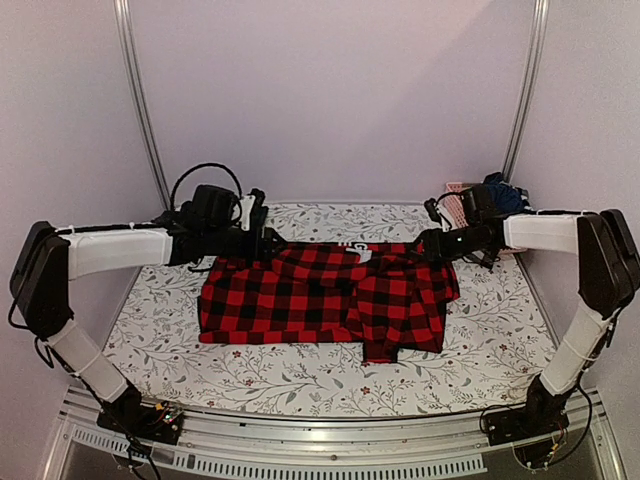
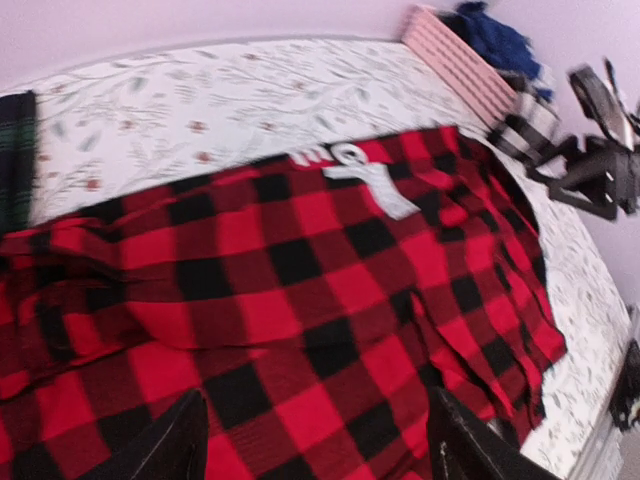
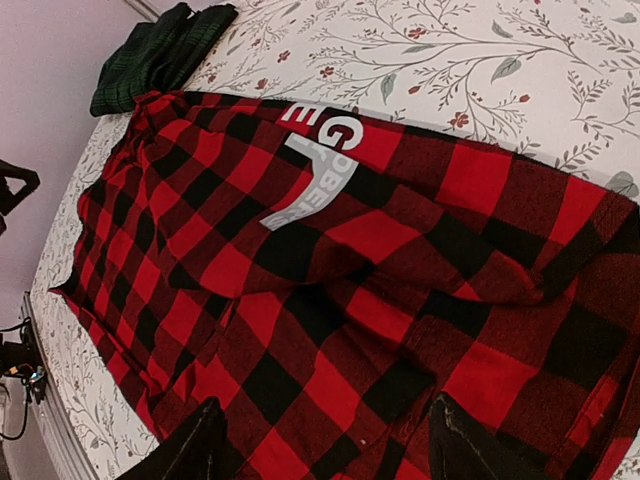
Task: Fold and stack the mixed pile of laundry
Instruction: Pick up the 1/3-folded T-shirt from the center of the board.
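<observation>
Obstacles: one basket (image 2: 452, 58) holding navy clothes (image 2: 495, 35) at the far right corner; one tartan piece (image 3: 160, 50) far left. One shirt (image 1: 320, 300) lies spread mid-cloth (image 1: 300, 385). Your left gripper (image 2: 320, 455) and right gripper (image 3: 325, 455) hang over it, jaws wide, gripping nothing.

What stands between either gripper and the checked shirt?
Nothing visible. The left gripper and right gripper hover open directly over the shirt. The tartan piece and the basket lie off to its sides, not in between.
</observation>
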### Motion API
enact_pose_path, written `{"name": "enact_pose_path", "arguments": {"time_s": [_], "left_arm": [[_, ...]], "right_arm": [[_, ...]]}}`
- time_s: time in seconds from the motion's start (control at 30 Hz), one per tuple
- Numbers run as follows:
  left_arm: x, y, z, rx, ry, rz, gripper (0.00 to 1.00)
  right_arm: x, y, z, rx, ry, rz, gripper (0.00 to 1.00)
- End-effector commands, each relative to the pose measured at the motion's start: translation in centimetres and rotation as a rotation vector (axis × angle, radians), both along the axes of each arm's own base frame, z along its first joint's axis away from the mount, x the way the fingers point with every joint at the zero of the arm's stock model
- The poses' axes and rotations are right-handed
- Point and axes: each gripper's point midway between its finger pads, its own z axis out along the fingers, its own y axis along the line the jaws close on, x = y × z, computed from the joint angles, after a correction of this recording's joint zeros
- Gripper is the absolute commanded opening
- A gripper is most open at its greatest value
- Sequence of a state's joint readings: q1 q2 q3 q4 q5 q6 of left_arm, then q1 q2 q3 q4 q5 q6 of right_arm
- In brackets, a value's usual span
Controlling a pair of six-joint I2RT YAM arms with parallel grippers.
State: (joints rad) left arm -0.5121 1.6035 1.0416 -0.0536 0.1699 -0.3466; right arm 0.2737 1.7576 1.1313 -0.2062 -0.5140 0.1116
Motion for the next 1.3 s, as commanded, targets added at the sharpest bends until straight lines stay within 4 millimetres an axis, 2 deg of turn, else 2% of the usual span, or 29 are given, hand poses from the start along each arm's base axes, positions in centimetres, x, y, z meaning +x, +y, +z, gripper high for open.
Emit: {"name": "enact_pose_path", "arguments": {"time_s": [0.0, 0.13, 0.23, 0.3, 0.5, 0.63, 0.77, 0.83, 0.9, 1.0, 1.03, 1.13, 1.27], "left_arm": [[-8.5, -9.0, -1.4, -0.071, 0.038, -0.323, 0.73], [-14.6, -14.8, -3.3, -0.094, 0.108, -0.469, 0.72], [-17.0, -17.2, -6.3, -0.094, 0.203, -0.499, 0.69], [-18.0, -18.8, -7.5, -0.115, 0.249, -0.515, 0.66], [-18.7, -21.1, -10.6, -0.136, 0.329, -0.506, 0.60], [-19.1, -22.2, -11.7, -0.146, 0.360, -0.533, 0.57], [-20.2, -23.4, -11.9, -0.157, 0.368, -0.586, 0.54], [-20.4, -23.7, -12.3, -0.153, 0.376, -0.592, 0.46], [-20.3, -23.7, -12.7, -0.141, 0.384, -0.584, 0.29], [-20.5, -24.1, -10.9, -0.150, 0.325, -0.626, 0.04], [-20.8, -24.3, -9.7, -0.156, 0.279, -0.653, 0.00], [-23.7, -24.9, -5.4, -0.155, 0.098, -0.799, 0.00], [-29.1, -25.4, -1.3, -0.085, -0.108, -1.017, 0.00]], "right_arm": [[-3.9, 0.0, 0.0, 0.076, 0.045, 0.014, 0.68], [-5.7, -0.4, 0.4, 0.100, 0.045, 0.007, 0.68], [-6.3, -0.9, 0.3, 0.092, 0.041, 0.001, 0.68], [-6.4, -1.1, 0.5, 0.092, 0.032, -0.003, 0.68], [-6.7, -1.7, 1.1, 0.080, 0.008, -0.010, 0.68], [-6.9, -1.8, 1.4, 0.081, 0.002, -0.006, 0.68], [-7.3, -1.8, 1.4, 0.085, 0.006, -0.005, 0.68], [-7.4, -1.8, 1.4, 0.088, 0.007, -0.005, 0.68], [-7.7, -1.8, 1.5, 0.095, 0.009, -0.001, 0.68], [-8.3, -1.5, 1.8, 0.121, 0.016, 0.011, 0.68], [-8.6, -1.5, 1.9, 0.128, 0.019, 0.014, 0.68], [-9.4, -1.5, 2.4, 0.144, 0.012, 0.026, 0.68], [-9.2, -2.4, 3.5, 0.108, -0.042, -0.012, 0.69]]}}
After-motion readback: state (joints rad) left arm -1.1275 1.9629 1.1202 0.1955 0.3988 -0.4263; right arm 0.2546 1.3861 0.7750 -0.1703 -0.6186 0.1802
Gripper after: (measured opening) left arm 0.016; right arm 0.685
